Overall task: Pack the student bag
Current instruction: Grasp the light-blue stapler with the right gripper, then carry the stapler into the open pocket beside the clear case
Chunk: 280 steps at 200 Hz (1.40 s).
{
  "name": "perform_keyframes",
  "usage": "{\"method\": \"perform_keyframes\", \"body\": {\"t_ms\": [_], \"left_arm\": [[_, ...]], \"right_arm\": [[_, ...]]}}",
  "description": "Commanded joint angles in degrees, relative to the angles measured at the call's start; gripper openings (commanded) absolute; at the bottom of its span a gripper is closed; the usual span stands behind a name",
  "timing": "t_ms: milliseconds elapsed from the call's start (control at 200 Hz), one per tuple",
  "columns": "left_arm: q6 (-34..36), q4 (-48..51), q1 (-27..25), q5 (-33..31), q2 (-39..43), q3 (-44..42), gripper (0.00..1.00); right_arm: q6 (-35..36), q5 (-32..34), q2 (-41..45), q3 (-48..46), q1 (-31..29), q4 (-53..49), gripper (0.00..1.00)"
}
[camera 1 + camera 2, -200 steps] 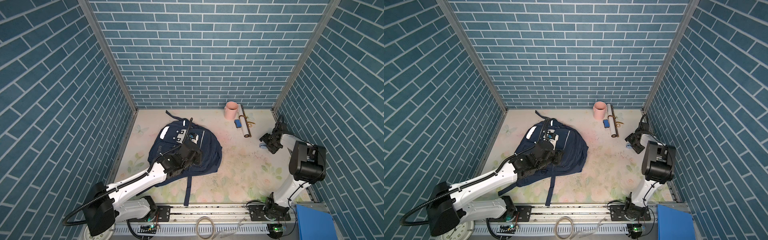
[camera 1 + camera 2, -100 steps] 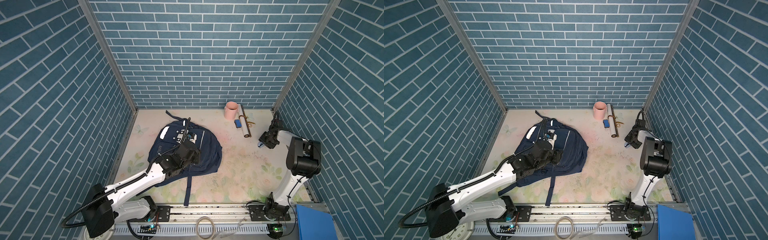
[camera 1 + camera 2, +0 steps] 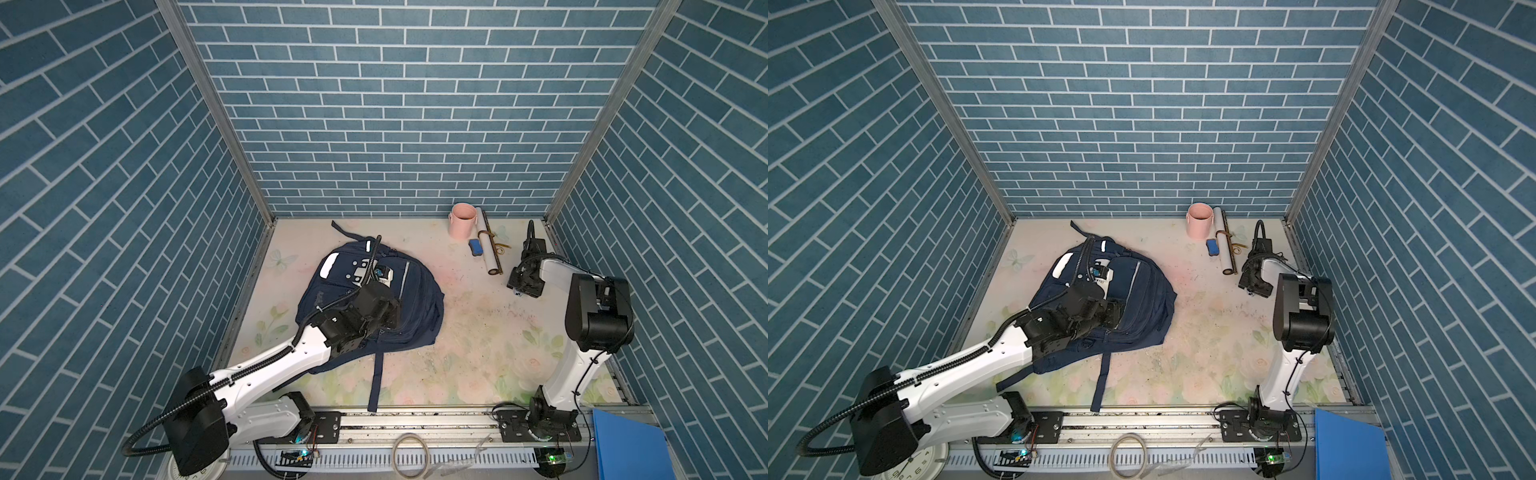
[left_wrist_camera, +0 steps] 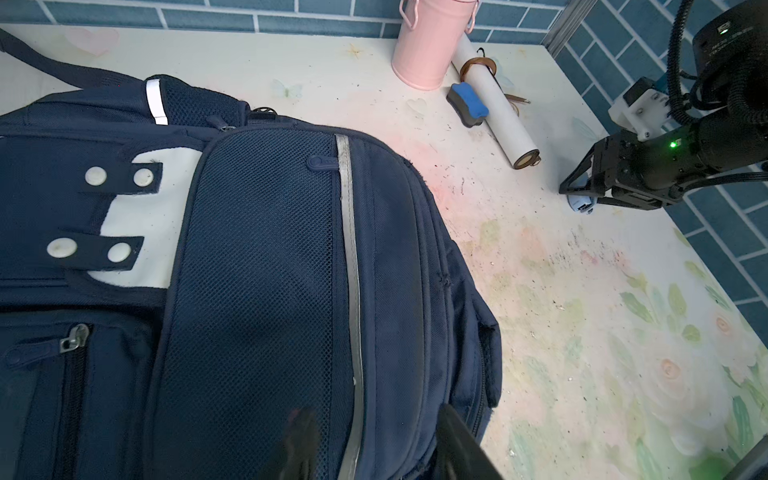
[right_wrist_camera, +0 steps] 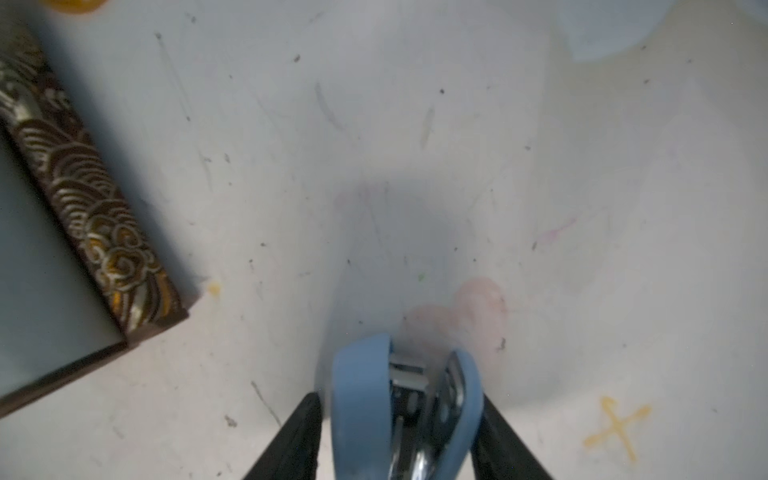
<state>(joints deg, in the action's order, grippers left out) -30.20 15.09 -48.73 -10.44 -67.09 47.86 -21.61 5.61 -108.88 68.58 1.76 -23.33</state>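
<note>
**Right hand is gripping a stapler, left hand is resting on the student bag**

In the right wrist view, the right hand (image 5: 401, 397) is gripping a blue stapler (image 5: 361, 407). Its two black fingers (image 5: 291, 449) are pressing on the stapler from both sides. The stapler is staying low over the pale surface (image 5: 415, 124), and I cannot tell if it is touching it. Off to one side, a white roll (image 5: 50, 291) with a brown patterned edge is lying on the surface, apart from the stapler.

In both top views this hand (image 3: 517, 289) (image 3: 1250, 286) is pointing down at the right part of the surface, near the side wall. The white roll is lying near it, toward the back wall. A blue eraser (image 3: 476, 246) is lying right against the roll, and a pink bucket (image 3: 462, 220) is standing upright beside the roll's far end.

The left hand (image 4: 374, 415) is resting on the student bag (image 4: 257, 270). Its fingers are standing apart, and the mesh pocket and a grey strip (image 4: 351, 257) are showing between them. I cannot tell if they are pinching any cloth.

In both top views the student bag (image 3: 415, 299) (image 3: 1142, 291) is lying flat on the left half of the surface, front side up, under the left hand. One long strap (image 3: 376, 382) is reaching toward the front rail. The bag is lying well apart from the right hand and the stapler.
</note>
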Motion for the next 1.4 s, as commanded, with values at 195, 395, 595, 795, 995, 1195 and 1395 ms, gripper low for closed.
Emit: {"method": "perform_keyframes", "body": {"t_ms": [195,395,595,795,995,1195,1395], "left_arm": [[0.99,4.07,-0.05,-0.79,-2.92,2.33,0.50],[2.73,6.76,-2.52,-3.12,-6.97,6.14,0.53],[5.22,9.13,-5.29,-5.04,-13.88,11.07,0.57],[5.32,14.79,-6.55,-9.16,-21.51,16.41,0.61],[2.06,20.81,-7.17,-15.11,-27.53,20.61,0.61],[-1.39,26.44,-6.73,-18.33,-30.95,25.16,0.30],[-2.57,19.27,-3.94,-14.11,-21.76,22.49,0.00]], "right_arm": [[1.88,1.16,1.78,-3.24,-0.10,-1.18,0.31],[1.45,1.15,6.00,-4.24,-1.14,-0.63,0.29],[-0.73,-2.89,14.12,-7.79,-2.65,-0.62,0.29],[-3.16,-3.96,21.39,-12.92,-5.68,-0.10,0.28],[-4.90,-4.87,26.52,-16.60,-7.03,0.26,0.27],[-5.89,-6.28,29.34,-16.50,-9.30,-0.15,0.25],[-14.46,-13.17,31.35,-15.94,-15.66,3.11,0.25]]}}
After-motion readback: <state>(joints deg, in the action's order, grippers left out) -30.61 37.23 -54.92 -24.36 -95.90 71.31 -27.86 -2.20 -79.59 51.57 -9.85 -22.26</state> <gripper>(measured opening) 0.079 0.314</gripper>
